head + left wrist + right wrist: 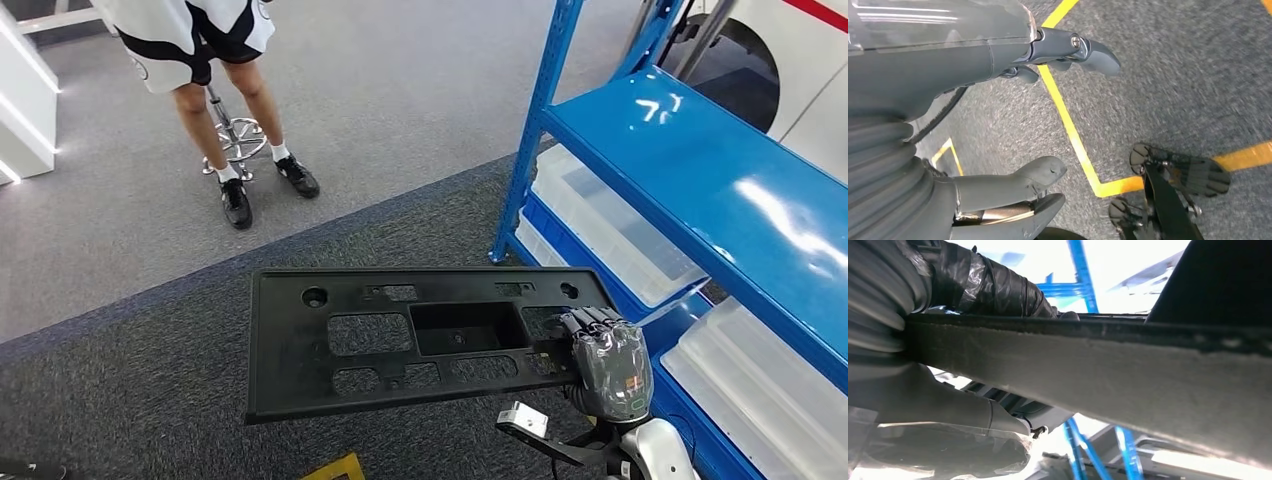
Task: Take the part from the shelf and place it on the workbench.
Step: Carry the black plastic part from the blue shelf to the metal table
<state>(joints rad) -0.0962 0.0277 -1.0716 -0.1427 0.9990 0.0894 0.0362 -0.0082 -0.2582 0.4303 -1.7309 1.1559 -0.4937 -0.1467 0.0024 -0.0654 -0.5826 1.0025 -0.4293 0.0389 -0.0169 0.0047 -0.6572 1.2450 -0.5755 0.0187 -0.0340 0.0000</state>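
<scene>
The part is a long flat black plastic panel [400, 340] with several cut-outs, held level in front of me above the carpet. My right hand [605, 360] grips its right end, fingers curled over the top edge. In the right wrist view the panel's edge [1128, 365] runs across the picture, with that hand's fingers [993, 290] wrapped over it. My left hand [1013, 125] hangs over the floor with thumb and fingers apart and nothing between them.
A blue metal shelf [700, 170] stands close on my right, with clear plastic bins [610, 225] on its lower level. A person [215, 60] stands by a stool base [238, 140] ahead on the left. Yellow floor tape [1073, 135] marks the grey carpet.
</scene>
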